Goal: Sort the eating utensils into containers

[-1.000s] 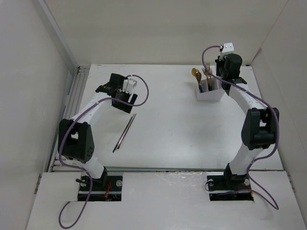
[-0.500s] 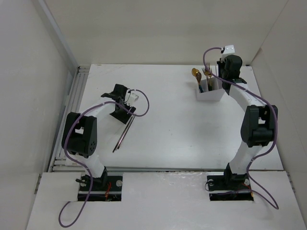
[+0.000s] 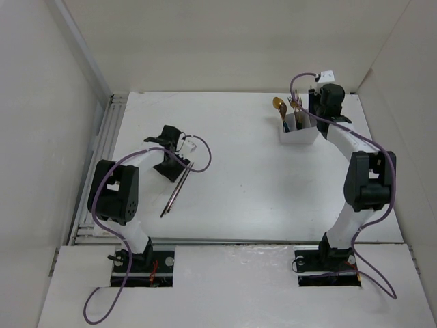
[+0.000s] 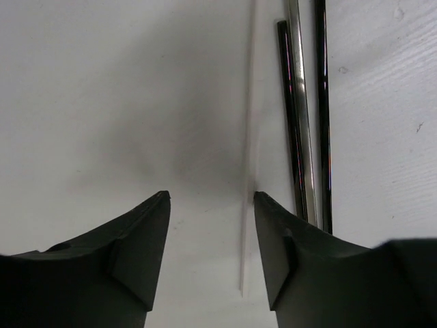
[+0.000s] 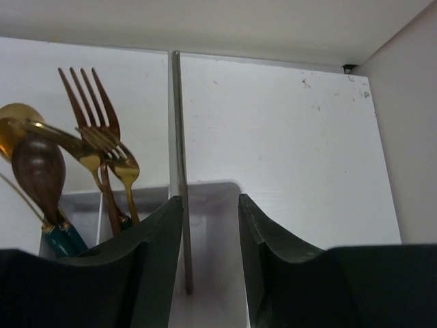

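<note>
Top view: the left pincer (image 3: 168,167) hung low over the table (image 3: 259,184) at centre left. The chopsticks (image 3: 177,188) lay flat on the table just near and right of it, slanting from far right to near left. The box (image 3: 298,131) stood at the far right with a spoon (image 3: 278,104) and forks (image 3: 295,102) upright in it. The right pincer (image 3: 311,115) sat just behind its far right corner.

Left wrist view: we saw the left pincer (image 4: 212,205) spread, with a thin pale stick on the table between its fingers (image 4: 136,260). The chopsticks (image 4: 302,123) ran side by side just right of the gap, and their near ends passed under the right finger.

Right wrist view: we saw the right pincer (image 5: 210,205) parted and pinching nothing. One chopstick (image 5: 177,137) stood upright in the gap, close against the left finger (image 5: 147,273) and apart from the right one. The forks (image 5: 102,137) and spoon (image 5: 37,171) leaned in the box (image 5: 212,195) to its left. We could not tell which compartment held the chopstick.
</note>
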`<action>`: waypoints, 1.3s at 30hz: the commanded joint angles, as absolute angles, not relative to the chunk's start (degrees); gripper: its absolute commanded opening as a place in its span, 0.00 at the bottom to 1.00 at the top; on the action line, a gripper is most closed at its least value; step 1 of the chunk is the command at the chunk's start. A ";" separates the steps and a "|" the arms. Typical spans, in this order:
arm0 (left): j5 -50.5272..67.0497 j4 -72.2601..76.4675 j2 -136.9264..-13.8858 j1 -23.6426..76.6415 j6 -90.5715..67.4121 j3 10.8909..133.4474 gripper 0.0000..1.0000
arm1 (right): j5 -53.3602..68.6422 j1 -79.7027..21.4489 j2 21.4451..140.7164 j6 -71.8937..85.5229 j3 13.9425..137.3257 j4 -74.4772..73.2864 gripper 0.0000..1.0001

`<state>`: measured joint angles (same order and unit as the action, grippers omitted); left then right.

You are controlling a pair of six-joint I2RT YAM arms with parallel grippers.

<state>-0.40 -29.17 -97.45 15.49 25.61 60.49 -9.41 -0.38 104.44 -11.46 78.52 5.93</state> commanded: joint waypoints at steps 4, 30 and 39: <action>1.93 -31.20 -96.50 14.59 26.89 59.33 0.47 | -2.74 0.00 93.79 -8.18 74.36 7.73 0.45; 6.86 -33.84 -105.49 14.06 24.88 67.66 0.00 | -9.23 -15.72 54.59 -3.08 56.52 5.28 0.45; 11.77 -32.17 -94.41 15.73 18.99 87.08 0.00 | -1.14 -30.48 62.13 -4.57 62.57 -2.02 0.82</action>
<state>7.66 -34.85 -102.61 14.81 22.28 79.40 -4.25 -26.04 59.55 -4.25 58.89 0.60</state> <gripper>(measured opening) 0.028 0.809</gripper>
